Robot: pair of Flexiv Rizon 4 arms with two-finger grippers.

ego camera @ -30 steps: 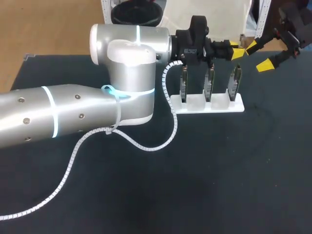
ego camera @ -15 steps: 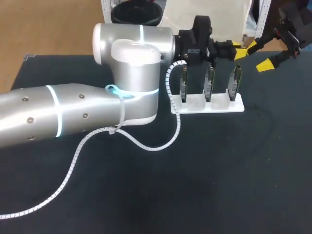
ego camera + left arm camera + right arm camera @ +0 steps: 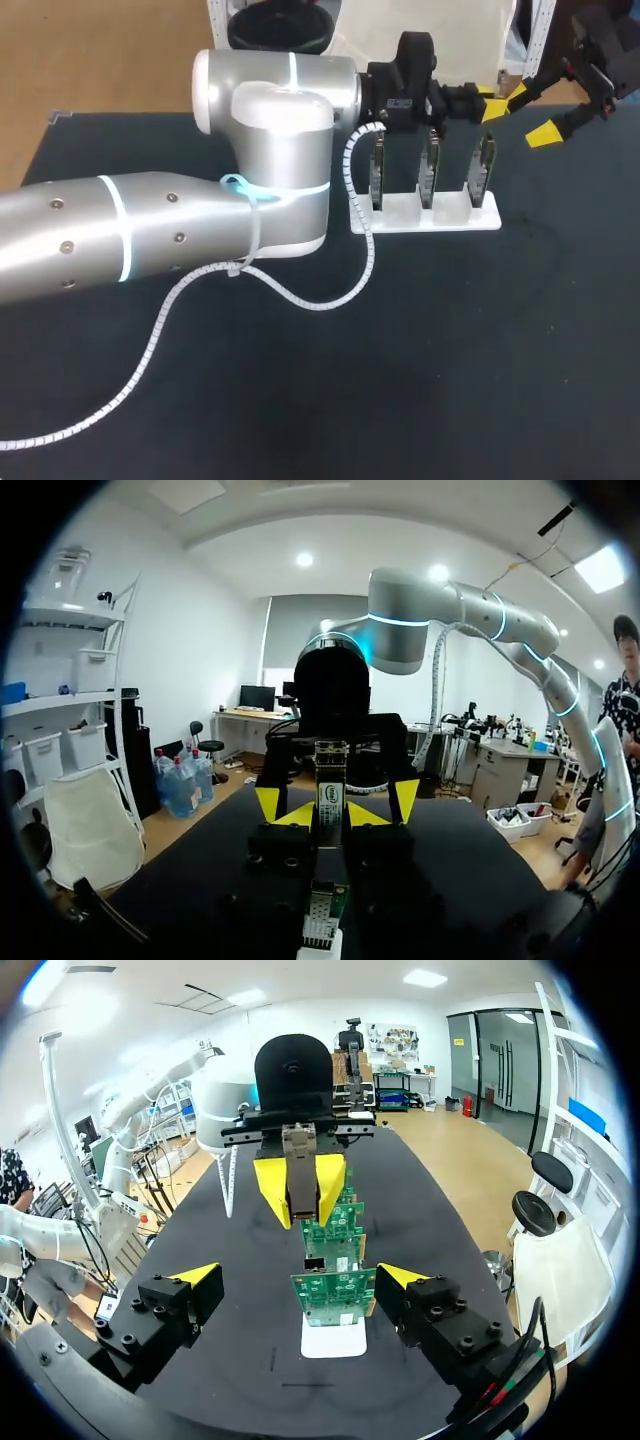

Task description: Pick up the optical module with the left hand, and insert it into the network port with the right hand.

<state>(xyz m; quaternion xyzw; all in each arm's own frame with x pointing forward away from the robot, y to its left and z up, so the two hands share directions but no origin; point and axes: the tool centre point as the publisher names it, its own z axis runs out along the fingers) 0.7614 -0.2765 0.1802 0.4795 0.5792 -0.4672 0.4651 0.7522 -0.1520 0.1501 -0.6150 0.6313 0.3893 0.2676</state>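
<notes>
One slim, labelled metal optical module (image 3: 302, 1165) sits clamped in the left gripper (image 3: 336, 802). The right gripper (image 3: 530, 116) has its fingers apart. The left gripper has edged slightly toward the right gripper.

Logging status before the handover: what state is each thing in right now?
Left pincer: shut on the optical module.
Optical module: held over the circuit boards, not yet inserted.
Right pincer: open, empty.
Circuit boards: three, upright in the white stand.
White stand: flat on the table.
</notes>
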